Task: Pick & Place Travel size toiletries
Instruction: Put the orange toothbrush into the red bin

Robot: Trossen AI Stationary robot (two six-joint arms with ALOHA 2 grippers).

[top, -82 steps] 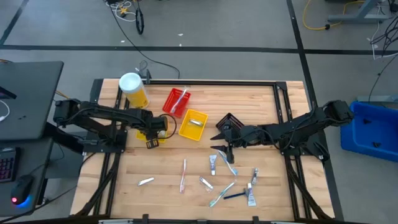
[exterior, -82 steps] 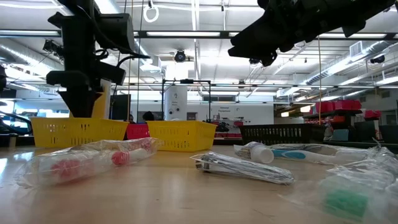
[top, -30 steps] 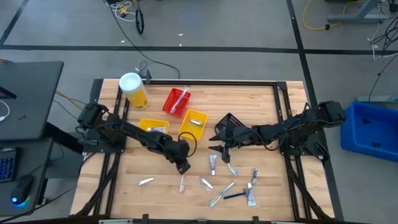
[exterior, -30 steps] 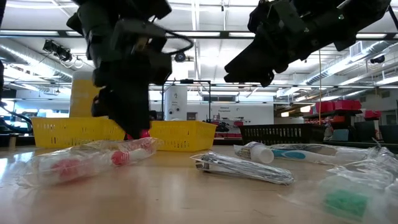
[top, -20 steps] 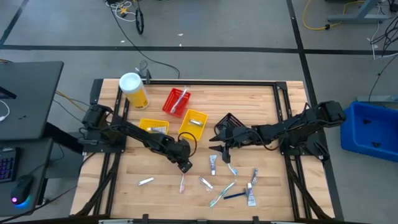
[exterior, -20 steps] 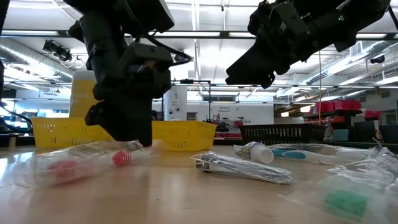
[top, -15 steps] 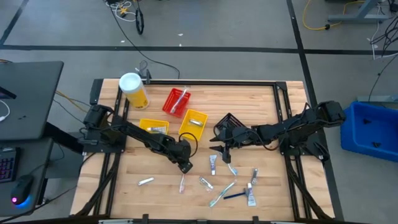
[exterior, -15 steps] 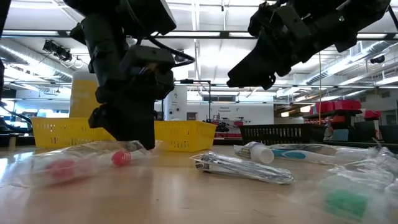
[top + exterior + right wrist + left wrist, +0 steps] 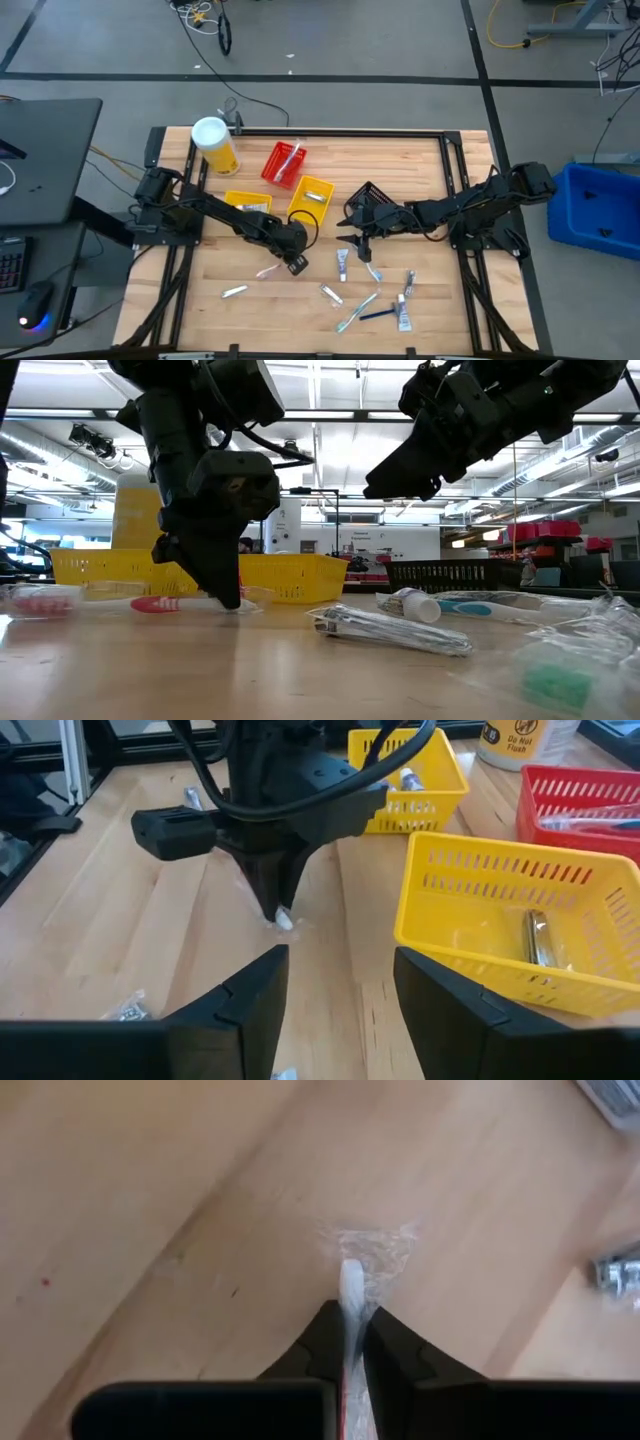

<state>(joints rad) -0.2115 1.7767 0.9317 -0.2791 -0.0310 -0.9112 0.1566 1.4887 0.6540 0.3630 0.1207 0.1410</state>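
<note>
Pink toothbrush [image 9: 150,603] in a clear wrapper: slim, pink/red handle, white tip. It sits mid-table, near side of the two yellow bins, lying roughly level with one end pinched and the rest trailing out to the left just above the wood.

Left gripper [image 9: 293,263] is clamped on that toothbrush. Left wrist view shows both fingers pressed together on the white end [image 9: 351,1285], crinkled wrapper bunched just past the tips. Fingertips are at or just off the table surface; can't tell which.

Right gripper [image 9: 350,231] hovers to the right of it, beside the black bin [image 9: 372,195], jaws apart, nothing between them. Its wrist view shows the fingers [image 9: 250,1000] spread wide over bare wood.

The other loose toiletries [image 9: 372,296] are scattered near-right of centre: white tubes, a green toothbrush, a blue-handled item, some wrapped. One more wrapped piece [image 9: 235,291] lies alone at near left.

View differences:
- High view: overall layout, plus the red bin [image 9: 283,163] and the yellow canister [image 9: 215,146] at far left.
- Low view: the toothbrush's height off the table and its pink colour; the high view shows only a pale sliver.
- Right wrist view: contents of the yellow bins [image 9: 510,910], a metallic wrapped item in the closer one.
</note>
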